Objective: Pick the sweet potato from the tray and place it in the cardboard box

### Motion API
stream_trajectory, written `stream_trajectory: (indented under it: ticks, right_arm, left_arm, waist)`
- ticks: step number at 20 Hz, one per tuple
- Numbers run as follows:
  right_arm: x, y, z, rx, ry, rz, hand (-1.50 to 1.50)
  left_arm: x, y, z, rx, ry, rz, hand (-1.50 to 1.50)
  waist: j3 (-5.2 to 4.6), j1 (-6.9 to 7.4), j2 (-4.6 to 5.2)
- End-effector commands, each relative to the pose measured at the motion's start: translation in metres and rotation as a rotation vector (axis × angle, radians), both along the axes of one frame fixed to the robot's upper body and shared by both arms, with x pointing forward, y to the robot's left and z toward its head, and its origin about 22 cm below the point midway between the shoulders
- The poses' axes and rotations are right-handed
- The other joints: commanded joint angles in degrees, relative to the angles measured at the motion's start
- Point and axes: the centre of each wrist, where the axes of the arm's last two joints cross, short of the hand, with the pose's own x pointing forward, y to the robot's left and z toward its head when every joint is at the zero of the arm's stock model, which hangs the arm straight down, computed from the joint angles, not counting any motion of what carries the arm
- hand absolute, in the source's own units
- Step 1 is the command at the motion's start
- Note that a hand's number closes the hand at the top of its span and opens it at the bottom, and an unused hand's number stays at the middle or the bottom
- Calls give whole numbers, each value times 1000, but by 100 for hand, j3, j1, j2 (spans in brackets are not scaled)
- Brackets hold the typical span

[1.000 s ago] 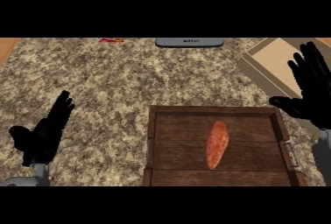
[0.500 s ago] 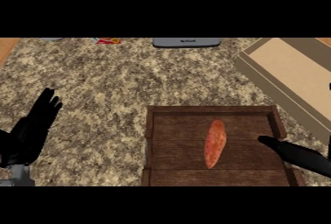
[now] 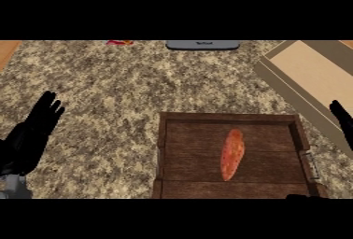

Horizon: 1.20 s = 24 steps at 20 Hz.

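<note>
Head view looks down on a speckled stone tabletop [image 3: 110, 93] that fills most of the picture. A dark wooden tray [image 3: 165, 158] sits at about 5 o'clock, its plank floor running side to side. A cardboard box [image 3: 314, 77] lies tilted at about 2 o'clock, open on top, with its long near side close to the tray's far right corner.

The left robot hand [image 3: 31, 135] shows at 9 o'clock, by the left edge. It is black, its fingers are straight and point up, and it holds nothing. It just rests there, well apart from the tray.

The right robot hand [image 3: 342, 123] shows only as two dark bits, one at 3 o'clock, at the right edge, near the box's side, and one at the bottom edge, over the tray's near right part. Too little of it shows to tell if it is released or clenched.

The sweet potato [image 3: 232, 154] lies in the middle of the tray, long and orange, pointing from 12 to 6 o'clock. No robot hand touches it.

A flat grey thing [image 3: 202, 45] sits at 12 o'clock at the tabletop's far edge. A small red and yellow thing [image 3: 118, 42] lies at 11 o'clock; I cannot tell what it is.
</note>
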Motion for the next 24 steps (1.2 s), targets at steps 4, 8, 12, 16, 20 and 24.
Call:
stream_trajectory:
  ticks: [4,8,12,16,20,24]
  right_arm:
    - [-1,25,31,-262,322,-54,-150]
    - [11,54,44,-278,442,-51,-150]
    - [29,73,40,-216,559,-39,-150]
    - [46,87,39,-228,597,-46,-150]
    - [58,86,33,-235,651,-39,-150]
    - [60,95,26,-256,668,-44,-150]
  left_arm:
    - [8,-14,5,-9,1,-41,0]
    - [8,-26,7,-3,-7,-48,0]
    - [10,-20,16,-15,8,-49,0]
    - [4,-6,10,-6,9,-43,0]
    - [8,1,11,-1,-11,-12,0]
    - [5,-6,2,-4,16,-11,0]
  waist:
    - [8,192,48]
    - [12,308,55]
    - [25,226,39]
    - [27,188,30]
    - [31,120,28]
    - [33,95,22]
